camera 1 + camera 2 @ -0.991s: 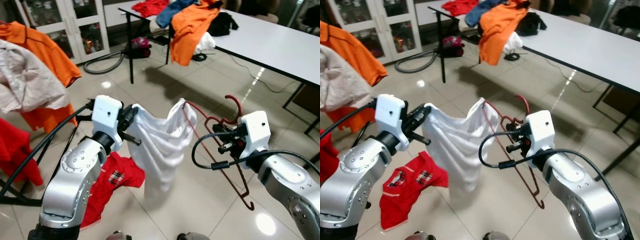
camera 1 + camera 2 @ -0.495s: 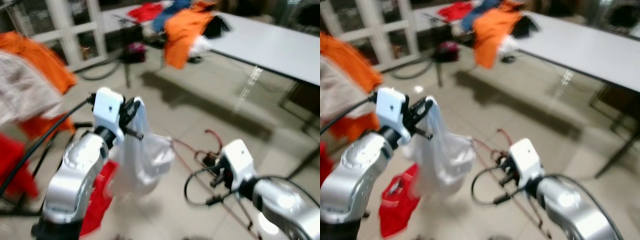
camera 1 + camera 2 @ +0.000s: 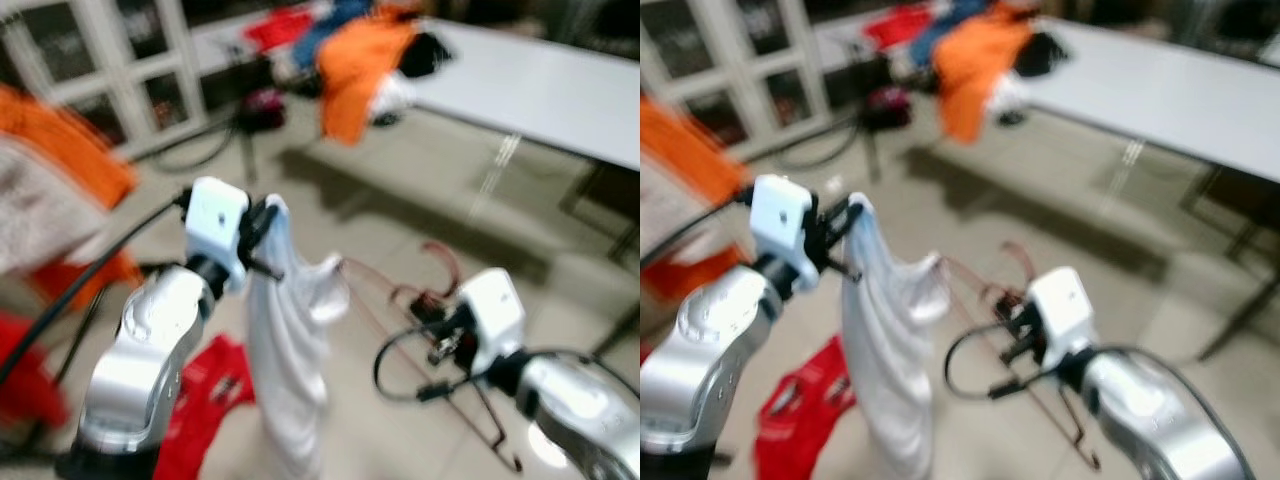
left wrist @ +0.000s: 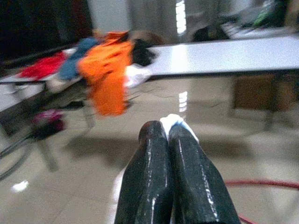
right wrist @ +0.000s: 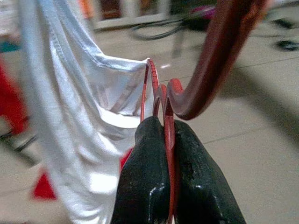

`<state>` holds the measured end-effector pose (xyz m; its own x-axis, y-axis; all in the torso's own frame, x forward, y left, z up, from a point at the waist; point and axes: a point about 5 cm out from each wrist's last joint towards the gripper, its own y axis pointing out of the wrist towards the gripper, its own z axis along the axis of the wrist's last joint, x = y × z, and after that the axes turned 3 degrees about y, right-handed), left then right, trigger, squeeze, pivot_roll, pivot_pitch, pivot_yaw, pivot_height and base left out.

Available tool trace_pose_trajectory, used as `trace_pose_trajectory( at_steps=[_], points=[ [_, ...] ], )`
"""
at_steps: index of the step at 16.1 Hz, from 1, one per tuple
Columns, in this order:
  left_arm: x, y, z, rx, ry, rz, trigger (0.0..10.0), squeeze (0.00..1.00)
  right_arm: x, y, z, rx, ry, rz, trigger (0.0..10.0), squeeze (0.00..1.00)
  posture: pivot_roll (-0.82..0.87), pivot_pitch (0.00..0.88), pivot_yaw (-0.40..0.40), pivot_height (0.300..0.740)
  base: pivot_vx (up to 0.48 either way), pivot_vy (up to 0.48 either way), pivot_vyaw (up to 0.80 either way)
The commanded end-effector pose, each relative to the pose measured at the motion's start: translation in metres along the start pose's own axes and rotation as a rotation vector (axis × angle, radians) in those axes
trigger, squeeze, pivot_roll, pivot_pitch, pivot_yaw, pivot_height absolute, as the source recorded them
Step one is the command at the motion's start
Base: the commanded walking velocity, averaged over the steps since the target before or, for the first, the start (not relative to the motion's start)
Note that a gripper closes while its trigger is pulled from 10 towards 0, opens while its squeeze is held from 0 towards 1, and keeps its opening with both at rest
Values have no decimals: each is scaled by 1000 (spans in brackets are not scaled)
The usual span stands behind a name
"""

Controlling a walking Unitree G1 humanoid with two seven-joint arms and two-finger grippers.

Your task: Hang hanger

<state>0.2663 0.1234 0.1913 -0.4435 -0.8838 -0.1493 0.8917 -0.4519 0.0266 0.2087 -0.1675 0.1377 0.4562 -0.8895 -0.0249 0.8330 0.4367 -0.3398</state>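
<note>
A long white table point(image 3: 560, 95) runs across the back of the room, with a heap of clothes at its near end: an orange shirt point(image 3: 360, 70) hangs over the edge, with red and blue pieces behind it. The floor point(image 3: 400, 200) is pale glossy tile. At the left side, orange and light-coloured clothes point(image 3: 60, 190) hang in a blurred mass, and a red shirt point(image 3: 205, 400) lies crumpled on the floor beside the robot's left arm.

A white garment point(image 3: 290, 370) hangs between the two arms, drooping in a long fold toward the floor. Its upper corner is pinched in the left hand point(image 3: 262, 228), whose two black fingers point(image 4: 154, 177) are pressed together on the cloth, a bit of white showing at their tips. The other upper corner of the garment is caught on one end of a red hanger point(image 3: 440, 330).

The hanger stands tilted in mid-air just in front of the right arm, its hook point(image 5: 219, 56) upward and its wire frame slanting toward the floor. The right hand point(image 5: 164, 140) is clamped on it just below the hook, fingers closed with the red wire running between them.
</note>
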Motion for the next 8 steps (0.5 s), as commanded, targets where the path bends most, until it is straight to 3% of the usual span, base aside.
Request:
trace_pose_trajectory(
  at_steps=[1,4,8],
  points=[
    [-4,-1,3,13,17,15,10000,0,6,1,13,78,-26,-52,10000,0,-171,10,19,740,326,0,0],
    [-17,0,2,13,5,64,10000,0,13,6,27,188,-6,-143,10000,0,-167,17,9,740,329,0,0],
    [-19,-2,1,9,10,79,10000,0,17,7,32,220,-10,-192,10000,0,-164,19,5,740,385,0,0]
  ],
)
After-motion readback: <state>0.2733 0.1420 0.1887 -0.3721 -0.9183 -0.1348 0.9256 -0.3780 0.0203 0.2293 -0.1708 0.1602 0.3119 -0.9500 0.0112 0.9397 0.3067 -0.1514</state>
